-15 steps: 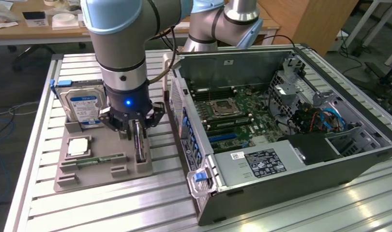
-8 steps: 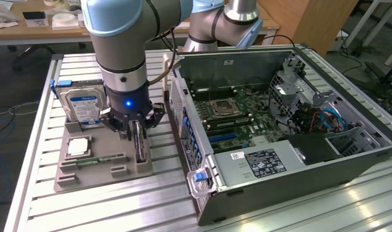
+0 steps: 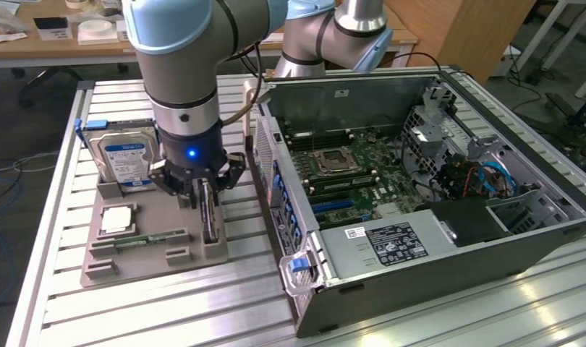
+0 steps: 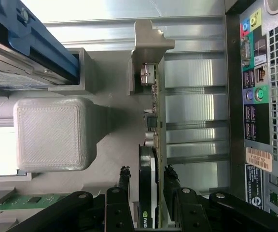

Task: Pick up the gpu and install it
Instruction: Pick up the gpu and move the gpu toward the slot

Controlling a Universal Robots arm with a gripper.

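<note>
The gpu (image 3: pixel 210 220) stands on edge in a slot of the grey holder tray (image 3: pixel 143 262), a thin dark card seen edge-on. My gripper (image 3: pixel 206 195) hangs straight down over its upper edge, open, one finger on each side of the card. In the wrist view the gpu (image 4: pixel 148 193) runs between the black fingers (image 4: pixel 124 176) of the gripper (image 4: pixel 147 176), with a narrow gap on one side. Its silvery bracket end (image 4: pixel 148 77) sits clear of the holder's grey post. The open computer case (image 3: pixel 524 242) lies on its side at the exterior view's right, its motherboard (image 3: pixel 356 170) exposed.
On the same tray stand a hard drive (image 3: pixel 124 159) with a blue-white label, a processor (image 3: pixel 117 220) and a green memory stick (image 3: pixel 143 238). The case's rear panel (image 4: pixel 255 96) is close beside the gpu. A second arm's base (image 3: pixel 322 36) stands behind the case.
</note>
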